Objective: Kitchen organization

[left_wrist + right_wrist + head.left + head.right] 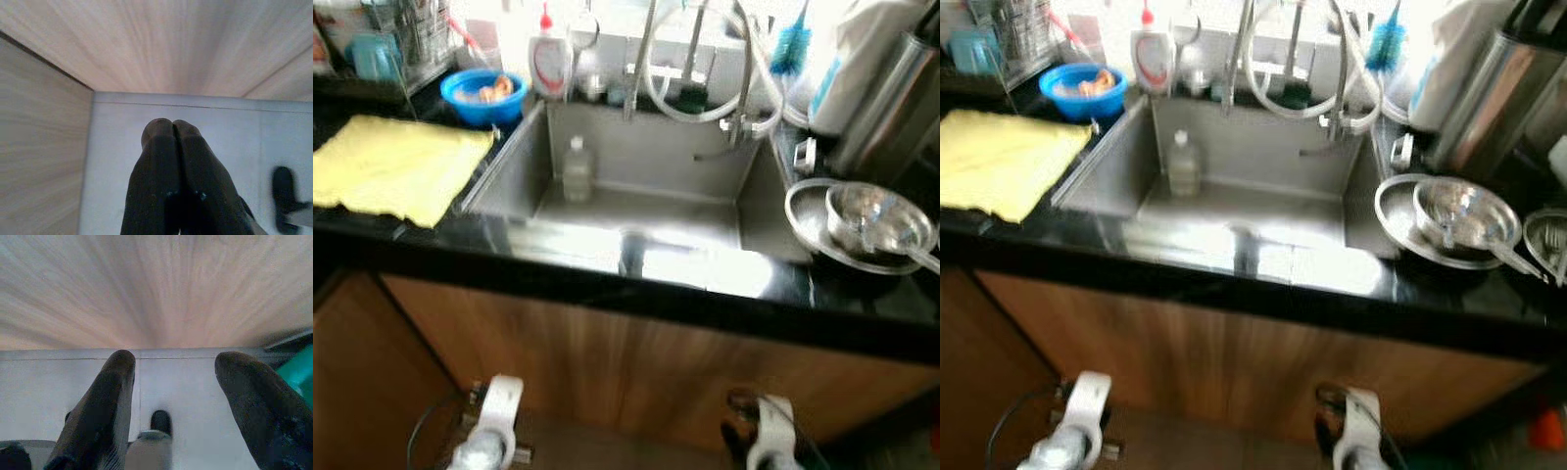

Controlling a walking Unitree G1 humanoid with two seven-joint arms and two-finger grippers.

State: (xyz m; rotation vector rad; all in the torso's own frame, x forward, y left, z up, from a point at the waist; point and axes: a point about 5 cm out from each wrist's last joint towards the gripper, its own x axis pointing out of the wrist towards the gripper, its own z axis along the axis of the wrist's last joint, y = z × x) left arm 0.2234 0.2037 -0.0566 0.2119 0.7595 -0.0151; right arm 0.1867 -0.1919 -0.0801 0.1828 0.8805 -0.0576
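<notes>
Sink with upright bottle

A black counter runs across the room, and a steel sink is set into its middle. Strong daylight comes from behind the tap and reflects brightly on the front edge of the counter. Under the counter stand brown wooden cabinet doors. The floor below is pale grey tile.
</notes>
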